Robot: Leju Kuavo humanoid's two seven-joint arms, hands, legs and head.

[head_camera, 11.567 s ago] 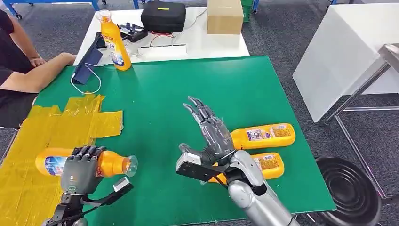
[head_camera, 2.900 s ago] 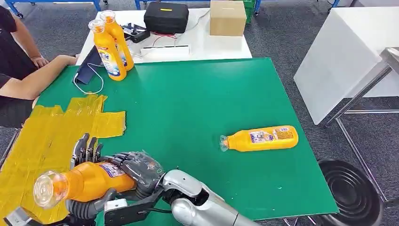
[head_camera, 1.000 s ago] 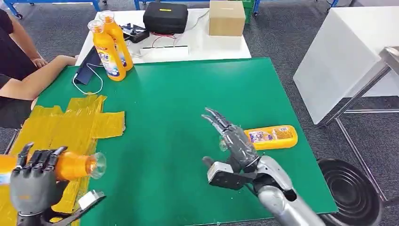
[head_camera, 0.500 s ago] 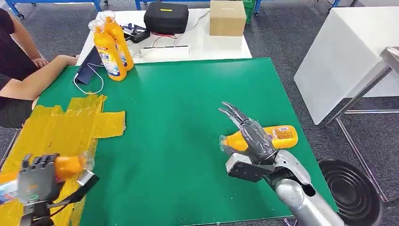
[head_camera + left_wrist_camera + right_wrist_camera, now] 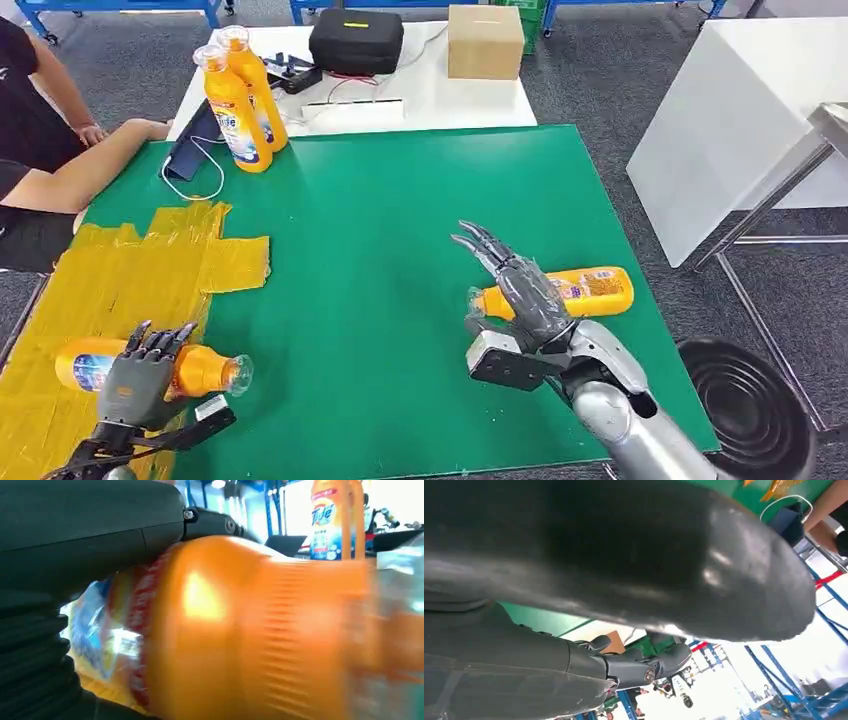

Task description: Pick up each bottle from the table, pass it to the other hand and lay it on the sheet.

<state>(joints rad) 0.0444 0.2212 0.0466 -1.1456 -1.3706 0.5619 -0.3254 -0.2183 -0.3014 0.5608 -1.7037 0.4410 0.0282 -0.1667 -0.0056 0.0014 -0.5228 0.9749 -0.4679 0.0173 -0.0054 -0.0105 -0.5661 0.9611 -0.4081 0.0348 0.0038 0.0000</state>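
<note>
While my left hand (image 5: 135, 375) wraps over the orange bottle (image 5: 150, 368) lying on the yellow sheet (image 5: 120, 275), my right hand (image 5: 520, 290) hangs with its fingers spread and nothing in them, well above the second lying bottle (image 5: 585, 291) near the right edge of the green desk (image 5: 400, 220). In the left wrist view the held bottle (image 5: 240, 630) sits tight against my palm, its ribbed shoulder close to the lens.

I judge these bottles to be stiff moulded plastic with a smooth, glossy skin, so they are likely to slip or roll if I press from one side only. They look full enough to carry some weight, though I cannot tell how full. The best hold seems to be around the broad labelled middle, fingers over the top and thumb under, not at the narrow neck or the clear cap, where a lying bottle would swing.

By my count there are four bottles: one under my left hand on the sheet, one lying beneath my right hand, and two standing upright (image 5: 238, 100) together at the far left corner of the desk. There is one sheet, pieced from yellow strips. A person's forearm (image 5: 85, 160) rests at the far left edge, near the standing pair.
</note>
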